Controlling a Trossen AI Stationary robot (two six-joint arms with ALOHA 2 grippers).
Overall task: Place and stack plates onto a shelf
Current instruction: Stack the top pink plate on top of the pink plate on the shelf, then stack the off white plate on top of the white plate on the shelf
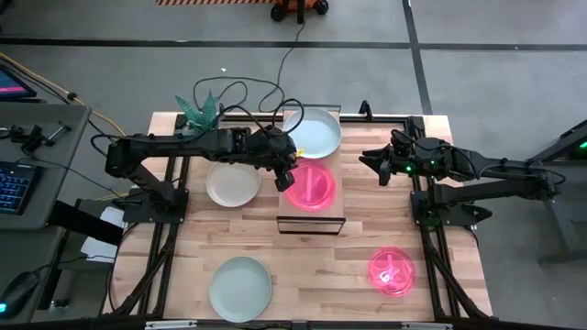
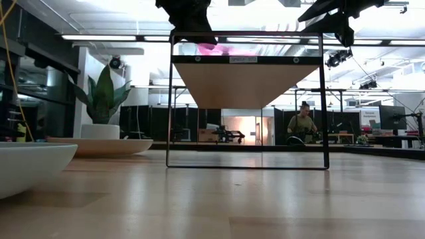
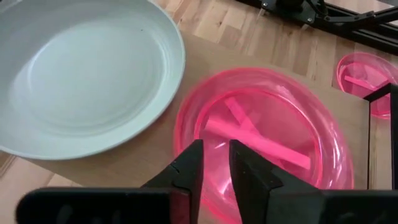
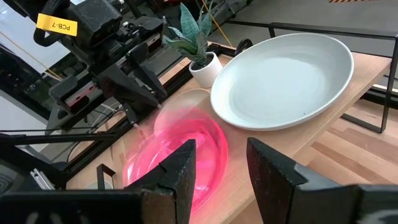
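Observation:
The shelf (image 1: 326,223) stands mid-table and bears a mint plate (image 1: 312,134) at its far end and a translucent pink plate (image 1: 312,188) just nearer. My left gripper (image 1: 286,179) is at the pink plate's left rim, its fingers nearly together above it. My right gripper (image 1: 376,166) is open and empty, hovering right of the shelf. Three more plates lie on the table: a pale one (image 1: 232,184) left of the shelf, a mint one (image 1: 240,287) near the front, and a pink one (image 1: 392,271) at front right. My left gripper is just above the pink plate's left rim (image 3: 186,134), with its fingers slightly open and holding nothing. The fingers slant down from the table's left. The plate lies flat on the shelf board (image 3: 155,149), next to the mint plate (image 3: 81,68).
A potted plant (image 1: 202,108) stands at the table's far left corner, with cables beside it. The shelf's black frame legs (image 2: 169,99) show in the low view. A person stands far off in the room (image 2: 303,123).

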